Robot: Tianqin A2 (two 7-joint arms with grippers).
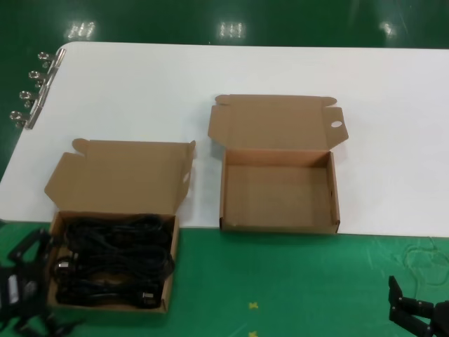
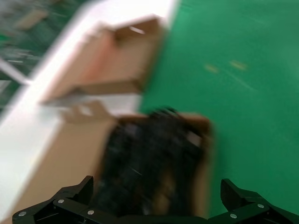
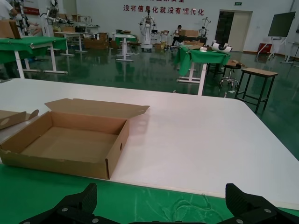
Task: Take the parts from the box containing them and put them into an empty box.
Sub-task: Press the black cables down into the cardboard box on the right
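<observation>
a: left gripper [image 2: 156,198]?
b: jaws are gaping, holding nothing, hovering beside the box containing them [image 1: 112,261]; the parts [image 1: 116,260] are lying inside, blurring in the wrist view.
a: right gripper [image 3: 163,203]?
b: jaws are standing wide, mostly cut off, sitting low on the green mat [image 1: 280,281].
a: surroundings?
b: the empty box [image 1: 279,189] is resting on the white table [image 1: 393,140]; metal clips [image 1: 31,88] are lining its far left edge.

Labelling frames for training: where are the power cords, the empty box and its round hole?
power cords [image 1: 116,260], head view, middle of the pile.
empty box [image 1: 277,198], head view, bare floor.
round hole [image 1: 336,125], head view, right lid tab.
</observation>
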